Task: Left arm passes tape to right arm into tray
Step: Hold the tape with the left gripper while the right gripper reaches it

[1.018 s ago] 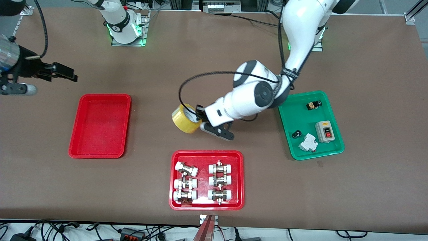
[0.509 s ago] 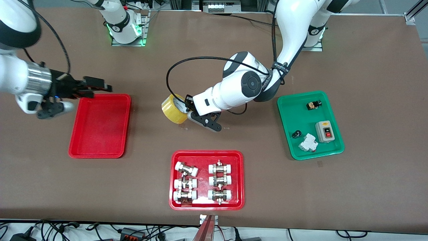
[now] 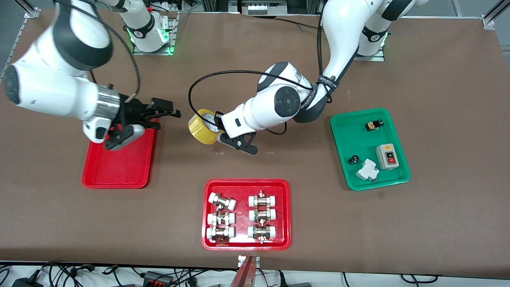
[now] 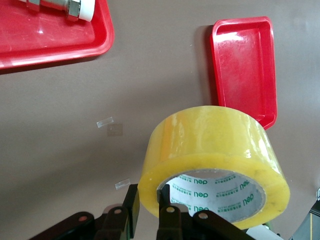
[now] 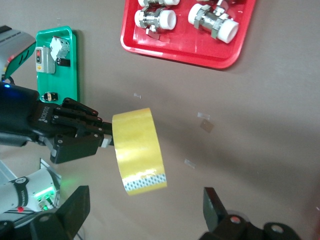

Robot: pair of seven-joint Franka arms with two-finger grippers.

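Observation:
My left gripper is shut on the wall of the yellow tape roll and holds it above the bare table, between the plain red tray and the green tray. In the left wrist view one finger is inside the tape's core and one outside, with the plain red tray farther off. My right gripper is open and empty, over that tray's corner, pointing at the tape with a small gap. In the right wrist view the tape hangs between my open fingers, held by the left gripper.
A red tray with white-capped metal fittings lies nearer the front camera than the tape. A green tray with switches and small parts lies toward the left arm's end. Small tape scraps lie on the table under the left gripper.
My right arm has swung in from the table's end to over the plain red tray's corner, close to the tape. My left gripper has carried the tape toward the right arm.

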